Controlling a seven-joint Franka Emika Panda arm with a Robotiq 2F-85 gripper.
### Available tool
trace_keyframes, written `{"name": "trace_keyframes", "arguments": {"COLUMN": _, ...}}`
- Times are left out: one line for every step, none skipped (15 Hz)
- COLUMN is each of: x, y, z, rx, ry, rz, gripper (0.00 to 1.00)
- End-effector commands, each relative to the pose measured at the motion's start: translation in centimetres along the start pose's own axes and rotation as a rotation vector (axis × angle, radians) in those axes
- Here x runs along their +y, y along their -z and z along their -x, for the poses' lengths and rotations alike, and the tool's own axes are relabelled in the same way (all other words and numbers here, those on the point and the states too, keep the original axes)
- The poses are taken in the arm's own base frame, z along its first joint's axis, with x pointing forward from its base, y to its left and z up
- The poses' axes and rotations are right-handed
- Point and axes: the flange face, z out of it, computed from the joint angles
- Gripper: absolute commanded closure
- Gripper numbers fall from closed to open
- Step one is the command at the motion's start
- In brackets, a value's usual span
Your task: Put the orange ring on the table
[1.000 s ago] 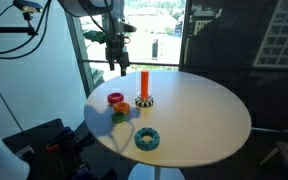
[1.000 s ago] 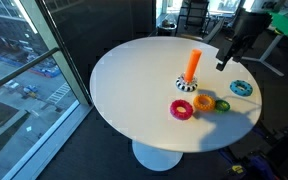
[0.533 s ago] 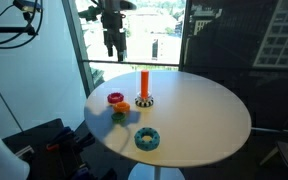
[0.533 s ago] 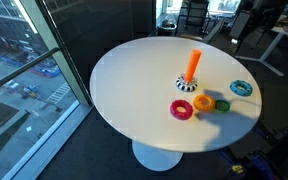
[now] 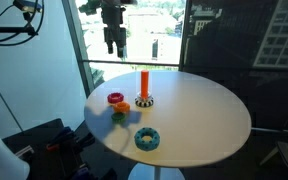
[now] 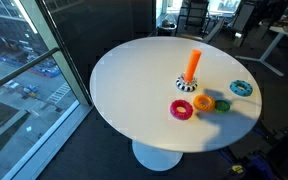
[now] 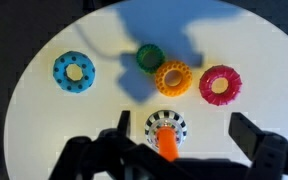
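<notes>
Hovering high over bench (image 5: 209, 115), tool (image 5: 113, 42) empty, jaws spread, likely backed off for overview. Orange ring (image 7: 172, 77) flat on bench, against green ring (image 7: 149, 57), red ring (image 7: 220, 85) just right in wrist view. Peg (image 7: 165, 143) bare; task looks unfinished.

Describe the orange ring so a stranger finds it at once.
On the round white table, several rings lie beside an upright peg. The orange ring lies between the red ring and the green ring; among the rings, only it is orange.
</notes>
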Motion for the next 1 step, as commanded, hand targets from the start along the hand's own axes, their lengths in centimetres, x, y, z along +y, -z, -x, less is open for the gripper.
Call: {"name": "trace_keyframes", "arguments": {"x": 0.0, "y": 0.04, "z": -0.01, "rx": -0.001, "ry": 0.0, "rz": 0.0, "gripper": 0.0}}
